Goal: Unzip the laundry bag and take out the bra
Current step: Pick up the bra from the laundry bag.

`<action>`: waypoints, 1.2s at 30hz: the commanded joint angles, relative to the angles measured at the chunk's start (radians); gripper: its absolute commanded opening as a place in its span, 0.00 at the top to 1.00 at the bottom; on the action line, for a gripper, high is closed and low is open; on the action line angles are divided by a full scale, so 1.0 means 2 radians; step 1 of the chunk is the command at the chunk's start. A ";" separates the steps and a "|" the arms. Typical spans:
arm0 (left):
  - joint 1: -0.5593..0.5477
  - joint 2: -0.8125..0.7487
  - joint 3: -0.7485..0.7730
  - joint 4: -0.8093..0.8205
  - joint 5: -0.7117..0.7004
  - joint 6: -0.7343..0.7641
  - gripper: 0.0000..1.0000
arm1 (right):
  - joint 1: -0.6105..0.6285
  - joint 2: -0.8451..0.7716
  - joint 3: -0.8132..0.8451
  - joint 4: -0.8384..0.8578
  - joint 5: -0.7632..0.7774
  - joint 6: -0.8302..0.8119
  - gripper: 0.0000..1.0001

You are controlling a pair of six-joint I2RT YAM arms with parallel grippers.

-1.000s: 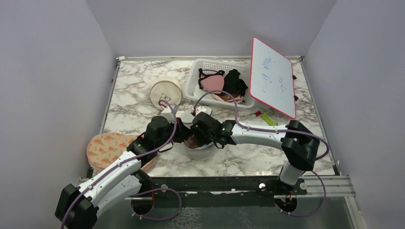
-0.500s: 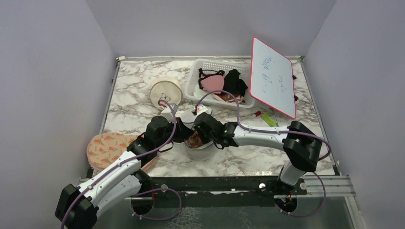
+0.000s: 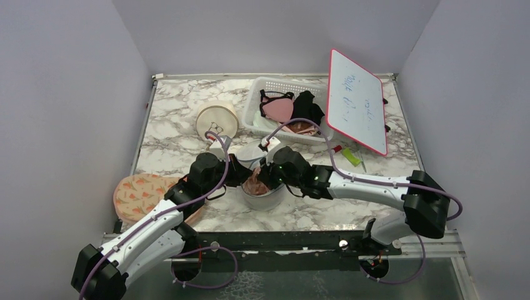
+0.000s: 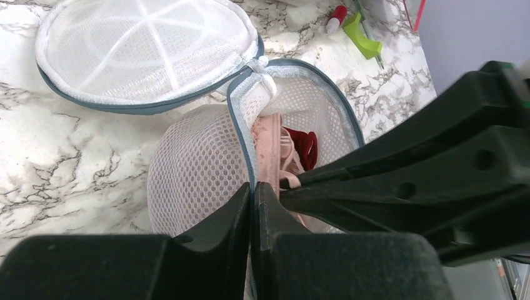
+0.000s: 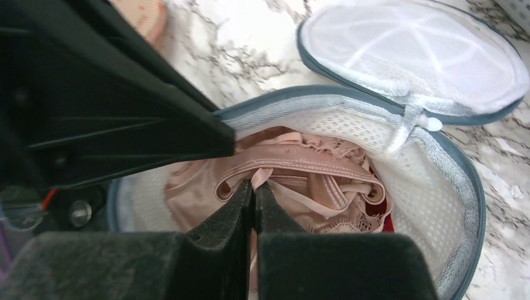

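Grey-and-white marble covers the big table (image 3: 181,119) that carries everything. At its far right corner leans a flat white board (image 3: 355,100) with a red rim. Next to it, along the far edge, sits a white plastic basket (image 3: 251,112) with pink and black clothes in it. Both are well apart from the work.

The round white mesh laundry bag (image 3: 261,201) with the grey-blue zip rim stands near the front edge of the table, about the middle. Its zip is undone. Its round mesh lid (image 4: 147,53) is flipped back and lies flat on the table just behind the bag. It is joined to the bag at one spot, so the top is wide open.

Inside the bag is the soft pink bra (image 5: 300,172), bunched up, with something red under it. It is not out yet.

The left claw (image 4: 252,200) is squeezed tight on the bag's grey-blue rim. I think it holds the bag down so the bag will not lift up with the bra. The right claw (image 5: 253,190) reaches into the bag from above and is pinched tight on a pink strap of the bra. The strap is thin, so it could slip. The next job looks like a slow pull upward.
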 commanded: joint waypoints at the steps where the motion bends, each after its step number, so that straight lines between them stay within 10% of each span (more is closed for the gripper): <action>1: -0.001 -0.003 0.000 -0.006 -0.008 0.003 1.00 | 0.002 -0.035 -0.013 0.059 -0.049 -0.008 0.99; 36: 0.000 0.009 0.010 -0.022 -0.012 0.009 1.00 | 0.002 -0.150 0.051 0.057 -0.052 -0.035 0.99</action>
